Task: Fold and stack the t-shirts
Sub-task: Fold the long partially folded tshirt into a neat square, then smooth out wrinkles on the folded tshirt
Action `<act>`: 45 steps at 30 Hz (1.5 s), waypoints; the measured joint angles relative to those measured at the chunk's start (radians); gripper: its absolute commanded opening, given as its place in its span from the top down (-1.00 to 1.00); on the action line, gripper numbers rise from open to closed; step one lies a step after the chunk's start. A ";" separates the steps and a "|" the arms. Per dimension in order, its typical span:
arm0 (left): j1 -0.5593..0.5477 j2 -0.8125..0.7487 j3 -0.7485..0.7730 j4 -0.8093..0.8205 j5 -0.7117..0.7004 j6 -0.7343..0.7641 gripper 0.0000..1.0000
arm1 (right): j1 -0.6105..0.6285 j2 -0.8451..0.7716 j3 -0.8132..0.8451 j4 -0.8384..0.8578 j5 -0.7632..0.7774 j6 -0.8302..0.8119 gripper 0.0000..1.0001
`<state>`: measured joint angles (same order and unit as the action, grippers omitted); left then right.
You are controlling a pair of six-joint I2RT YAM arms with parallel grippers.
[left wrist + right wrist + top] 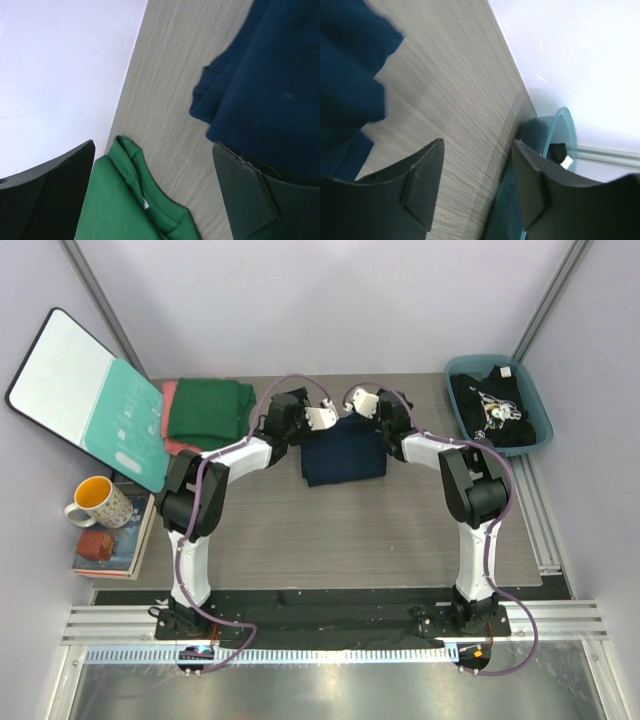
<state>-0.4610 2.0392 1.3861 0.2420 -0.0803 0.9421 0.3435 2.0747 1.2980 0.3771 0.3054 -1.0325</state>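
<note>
Four t-shirts are counted: navy tee (343,453) mid-back on the worktop (350,530), green tee (208,410) stacked on pink tee (169,398) at the back-left edge, black tee (492,405) in the basket (480,360). Left gripper (318,418) and right gripper (360,398) are spread apart at the navy tee's far edge, nothing gripped

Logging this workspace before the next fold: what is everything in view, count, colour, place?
navy t-shirt: one, navy, folded, table centre
green t-shirt: one, green, back left, atop pink
pink t-shirt: one, salmon, under green
black t-shirt: one, black, white print, in bin
bin: one, teal, back right
board: one, teal-and-white, far left
mug: one, yellow inside, by books
books: stack, mixed colours, left of table
table: one, grey
left end effector: one, black, open, by navy t-shirt
right end effector: one, black, open, by navy t-shirt
</note>
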 measured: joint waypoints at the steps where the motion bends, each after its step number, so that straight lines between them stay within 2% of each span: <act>1: -0.002 -0.005 -0.006 0.000 0.002 -0.001 -1.00 | -0.005 0.000 0.024 -0.032 -0.002 0.029 -0.02; 3: -0.004 -0.043 -0.040 -0.014 0.036 -0.006 -0.99 | -0.015 -0.002 0.100 -0.145 -0.037 0.092 -0.02; 6: -0.005 -0.108 -0.056 -0.060 0.097 -0.018 -1.00 | -0.050 -0.002 0.278 -0.399 -0.234 0.199 -0.17; 8: -0.005 -0.144 -0.056 -0.082 0.136 -0.020 -0.99 | -0.069 -0.002 0.380 -0.531 -0.365 0.249 -0.16; 11: -0.005 -0.179 -0.055 -0.122 0.188 -0.021 -0.83 | -0.097 0.034 0.534 -0.709 -0.554 0.305 -0.08; 12: -0.005 -0.187 -0.055 -0.144 0.213 -0.022 -0.52 | -0.109 0.064 0.600 -0.769 -0.632 0.327 0.02; 14: -0.005 -0.190 -0.052 -0.183 0.248 -0.026 -0.16 | -0.122 0.105 0.662 -0.836 -0.748 0.346 0.13; 15: -0.005 -0.190 -0.049 -0.212 0.269 -0.025 0.25 | -0.127 0.121 0.668 -0.871 -0.800 0.354 0.23; 17: -0.005 -0.190 -0.046 -0.270 0.315 -0.026 0.57 | -0.135 0.149 0.668 -0.939 -0.878 0.359 0.29; 18: -0.005 -0.190 -0.043 -0.298 0.336 -0.018 0.84 | -0.137 0.173 0.672 -0.981 -0.917 0.358 0.35; 19: -0.005 -0.189 -0.040 -0.325 0.358 -0.014 0.97 | -0.138 0.195 0.678 -1.015 -0.944 0.358 0.36; 23: -0.006 -0.165 0.007 -0.406 0.416 0.006 1.00 | -0.136 0.286 0.725 -1.114 -1.006 0.351 0.44; 30: -0.017 -0.097 0.103 -0.489 0.481 0.009 1.00 | -0.136 0.320 0.743 -1.136 -1.017 0.322 0.53; 36: -0.037 -0.059 0.135 -0.558 0.520 0.037 1.00 | -0.137 0.320 0.744 -1.096 -0.999 0.304 0.60; 45: -0.074 -0.006 0.159 -0.602 0.543 0.061 0.99 | -0.137 0.320 0.691 -0.917 -0.906 0.289 0.66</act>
<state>-0.5350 2.0335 1.5448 -0.3603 0.4625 1.0031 0.2062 2.3943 1.9892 -0.5404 -0.6010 -0.7433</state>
